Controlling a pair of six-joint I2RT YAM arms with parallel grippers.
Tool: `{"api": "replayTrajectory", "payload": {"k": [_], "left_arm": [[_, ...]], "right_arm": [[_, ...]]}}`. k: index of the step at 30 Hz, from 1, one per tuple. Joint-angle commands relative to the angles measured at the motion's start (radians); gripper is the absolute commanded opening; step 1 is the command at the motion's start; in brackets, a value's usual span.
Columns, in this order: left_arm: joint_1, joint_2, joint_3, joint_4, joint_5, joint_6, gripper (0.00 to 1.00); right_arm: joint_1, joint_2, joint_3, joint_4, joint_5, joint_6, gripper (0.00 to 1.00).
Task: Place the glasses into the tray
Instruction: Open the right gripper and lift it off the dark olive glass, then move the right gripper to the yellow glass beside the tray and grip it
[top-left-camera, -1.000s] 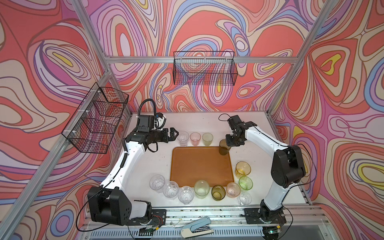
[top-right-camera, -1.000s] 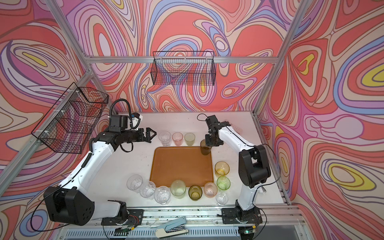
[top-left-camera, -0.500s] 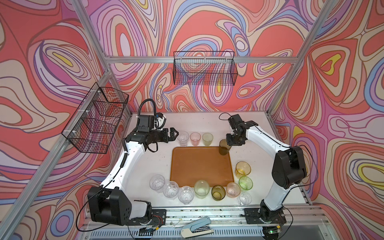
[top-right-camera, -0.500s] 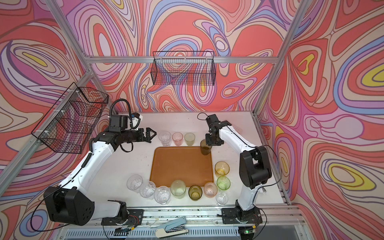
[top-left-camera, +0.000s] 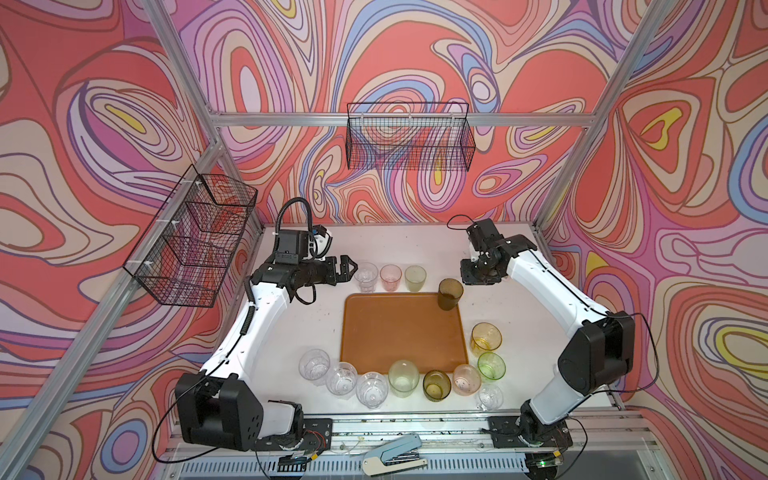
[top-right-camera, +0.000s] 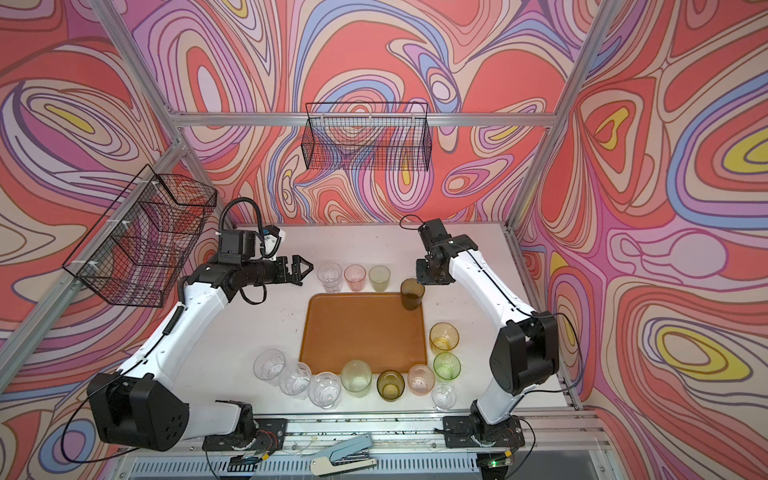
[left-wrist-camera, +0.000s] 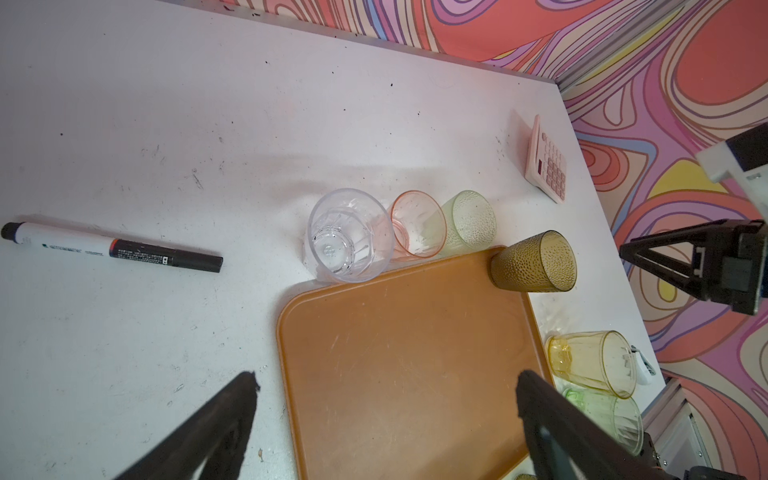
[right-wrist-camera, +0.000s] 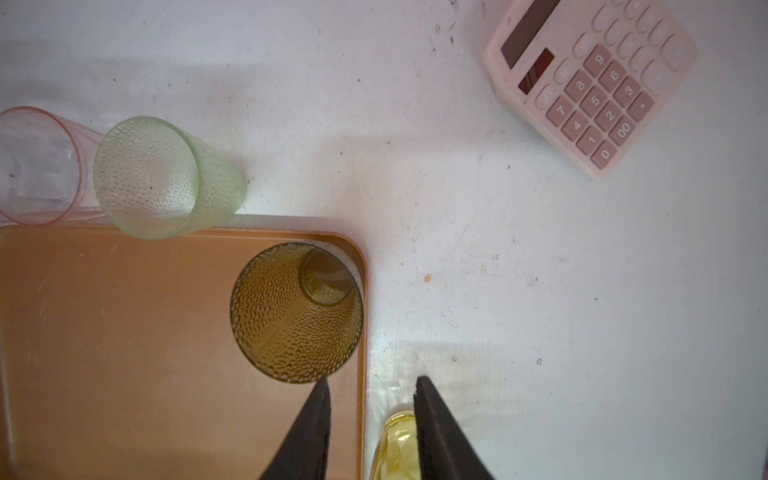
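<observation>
Right hand (right-wrist-camera: 372, 381) partly open, gripping nothing, just beside the olive-brown glass (right-wrist-camera: 297, 316), which stands upright in the tray (top-left-camera: 399, 332), at its far right corner. Left hand (top-left-camera: 351, 268) wide open, empty, next to the clear glass (top-left-camera: 365, 276). Other glasses (top-left-camera: 402, 376) stand on the worktop (top-left-camera: 316, 324) around the tray.

I count five clear glasses (top-left-camera: 314, 365), two pink glasses (top-left-camera: 390, 276), two pale green glasses (top-left-camera: 403, 377), two olive-brown glasses (top-left-camera: 450, 293), one amber glass (top-left-camera: 485, 336) and one bright green glass (top-left-camera: 491, 365), thirteen in all. There is one tray (top-left-camera: 395, 332), two black wire baskets (top-left-camera: 409, 141), two robot arms (top-left-camera: 266, 316), one stapler (top-left-camera: 390, 452), one marker pen (left-wrist-camera: 112, 248) and one pink calculator (left-wrist-camera: 548, 160).
</observation>
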Motion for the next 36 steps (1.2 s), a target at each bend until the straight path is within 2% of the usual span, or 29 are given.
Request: {"api": "replayTrajectory", "payload": {"k": [1,17,36], "left_arm": [[0.002,-0.003,-0.013,0.016,0.011,-0.003,1.00],[0.002,0.002,-0.015,0.021,0.016,-0.008,1.00],[0.003,0.003,-0.017,0.024,0.016,-0.012,1.00]], "right_arm": [[0.011,-0.048,0.009,-0.065,0.008,0.004,0.35],[0.040,-0.199,-0.132,-0.178,-0.029,0.072,0.39],[0.116,-0.272,-0.239,-0.222,-0.052,0.157,0.41]]}}
